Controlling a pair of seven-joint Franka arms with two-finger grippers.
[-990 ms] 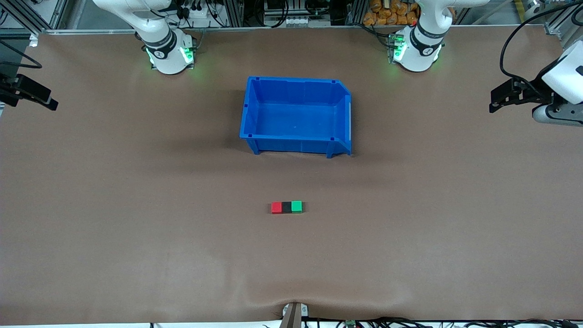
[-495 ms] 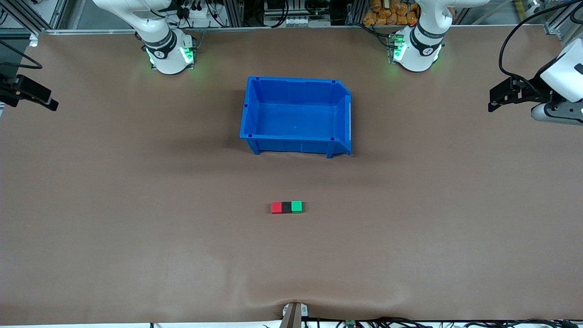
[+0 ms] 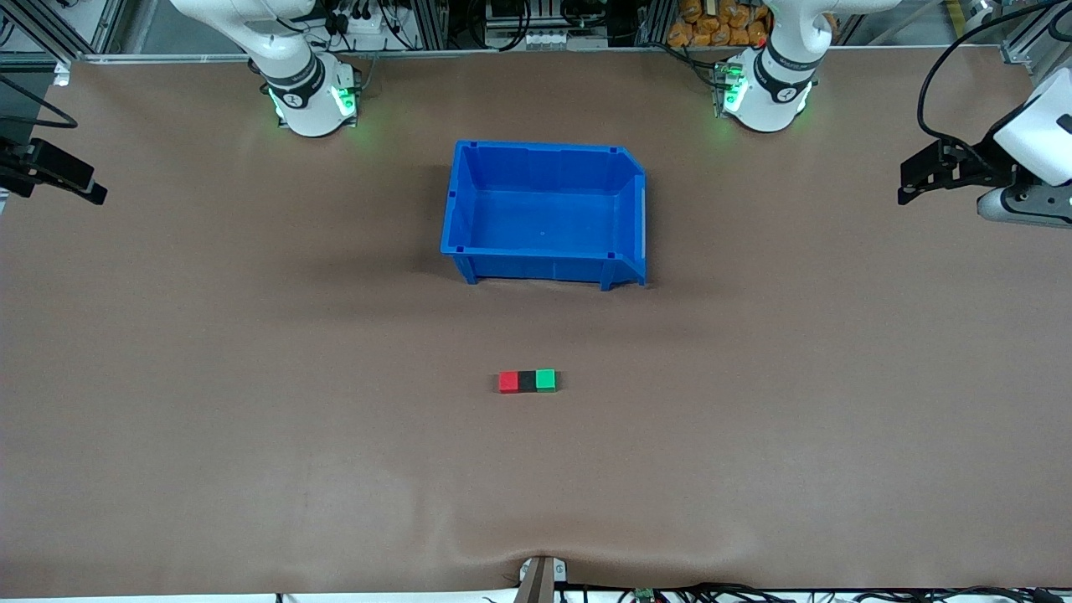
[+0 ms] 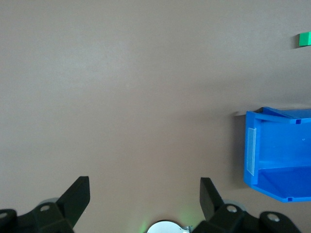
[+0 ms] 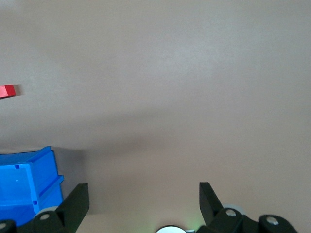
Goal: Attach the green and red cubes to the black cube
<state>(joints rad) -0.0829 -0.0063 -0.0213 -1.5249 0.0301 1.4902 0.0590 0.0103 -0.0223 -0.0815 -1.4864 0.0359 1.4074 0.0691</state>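
Note:
The red cube [image 3: 508, 382], the black cube [image 3: 526, 382] and the green cube [image 3: 545, 380] lie in one touching row on the brown table, black in the middle, nearer to the front camera than the blue bin. My left gripper [image 3: 906, 184] is open and empty, up at the left arm's end of the table. My right gripper [image 3: 90, 182] is open and empty at the right arm's end. In the left wrist view my left gripper [image 4: 144, 191] shows open, with the green cube [image 4: 304, 39] far off. In the right wrist view my right gripper [image 5: 143, 196] shows open, with the red cube [image 5: 7, 91] far off.
An empty blue bin [image 3: 536, 266] stands mid-table between the cubes and the arm bases; it also shows in the left wrist view [image 4: 252, 150] and in the right wrist view [image 5: 29, 160]. Cables and a small mount [image 3: 540, 578] sit at the table's near edge.
My left gripper has drifted very slightly at its end of the table. The cubes, the bin and the right arm have not moved.

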